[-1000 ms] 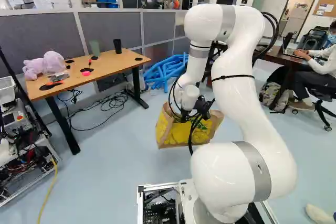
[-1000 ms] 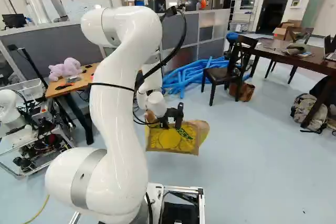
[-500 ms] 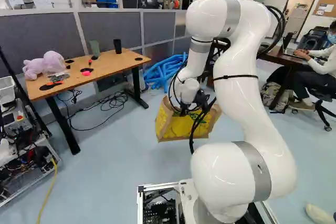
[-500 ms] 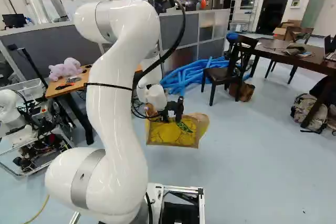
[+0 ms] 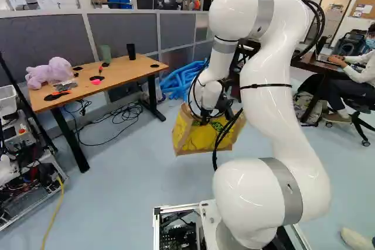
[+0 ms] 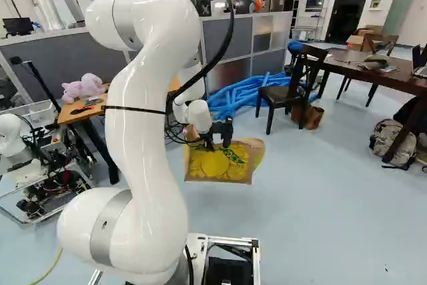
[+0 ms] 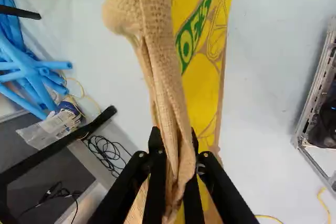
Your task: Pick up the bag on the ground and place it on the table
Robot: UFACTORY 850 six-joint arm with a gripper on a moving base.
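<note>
"What have you got in the gripper [image 6: 218, 145]?"

"My jaws are clenched on a gathered fold of the burlap bag [image 6: 219, 167], one either side of it. The yellow printed face hangs beside them (green lettering and all, from my wrist view)."

"And where's the bag, exactly?"

"In the air above the floor [image 5: 135, 174], ahead of my base. In the left base view I see it to the right of the wood-topped table [image 5: 126, 73], apart from it."

"Anything on that table?"

"A pink plush toy [image 5: 40, 75] at one end, a black cup [image 5: 131, 51] and a green cup [image 5: 105, 54] toward the far edge."
</note>
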